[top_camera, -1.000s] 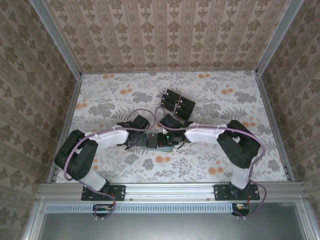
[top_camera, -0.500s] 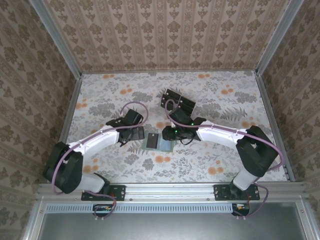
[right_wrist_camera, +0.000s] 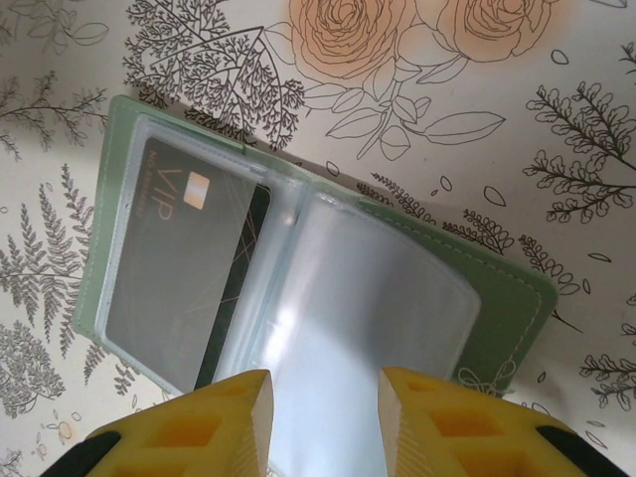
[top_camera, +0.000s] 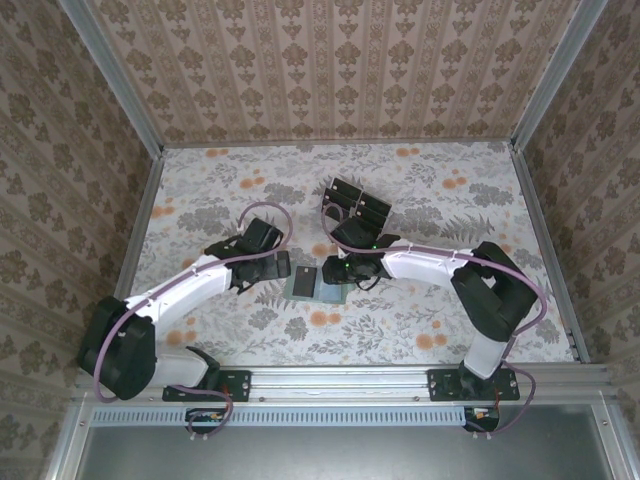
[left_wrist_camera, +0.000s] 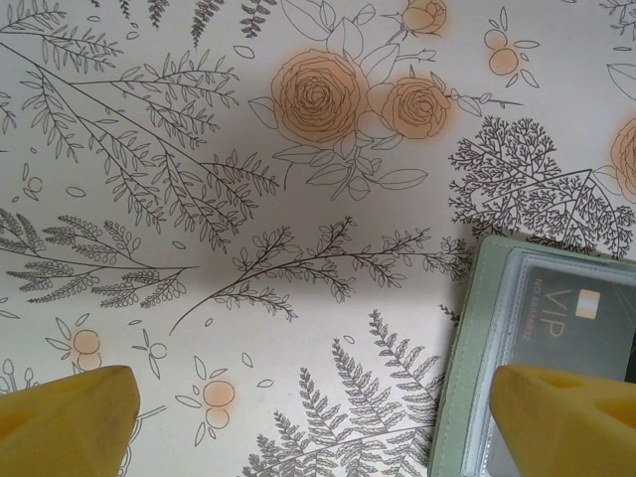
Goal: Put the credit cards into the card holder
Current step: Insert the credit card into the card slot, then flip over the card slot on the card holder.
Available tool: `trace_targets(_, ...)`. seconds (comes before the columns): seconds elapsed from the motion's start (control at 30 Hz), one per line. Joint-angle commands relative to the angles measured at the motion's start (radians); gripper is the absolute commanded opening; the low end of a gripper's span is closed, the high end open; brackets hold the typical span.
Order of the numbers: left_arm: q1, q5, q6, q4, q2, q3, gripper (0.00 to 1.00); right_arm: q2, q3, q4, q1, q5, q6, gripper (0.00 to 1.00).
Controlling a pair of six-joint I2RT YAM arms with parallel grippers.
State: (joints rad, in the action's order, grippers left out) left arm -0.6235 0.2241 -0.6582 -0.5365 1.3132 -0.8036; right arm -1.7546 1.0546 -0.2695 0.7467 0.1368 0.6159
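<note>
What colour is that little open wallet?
The wallet is pale sage green; right wrist view shows it best.

Left arm (top_camera: 190,285) and right arm (top_camera: 430,265) reaching inward, left end effector (left_wrist_camera: 313,422) spread wide, right end effector (right_wrist_camera: 323,417) narrowly parted

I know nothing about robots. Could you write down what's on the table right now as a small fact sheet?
Surface: floral table
Card holder: green, lying open and flat
Black card: one, inside the left clear sleeve
Spare cards: black pile farther back on the table
Left gripper: open, over the card holder's edge, holding nothing
Right gripper: jaws apart, above the clear sleeves
</note>
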Motion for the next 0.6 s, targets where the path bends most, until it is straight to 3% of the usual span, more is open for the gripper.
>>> trace_targets(0.0,-0.014,-0.018,0.009,0.013,-0.017,0.019,1.00,-0.038,0.025,-0.024,-0.004,0.000,-0.029,0.35)
trace_targets(0.13,-0.033,-0.023,0.008,0.029,-0.016,0.025,1.00,-0.066,0.020,-0.021,-0.017,0.000,-0.033,0.36)
trace_targets(0.4,-0.082,-0.026,0.003,0.082,-0.023,0.054,1.00,-0.110,0.006,0.012,-0.023,0.036,-0.019,0.51)
trace_targets(0.57,-0.112,-0.019,-0.013,0.133,-0.050,0.094,1.00,-0.134,-0.004,0.066,-0.024,0.104,0.018,0.54)
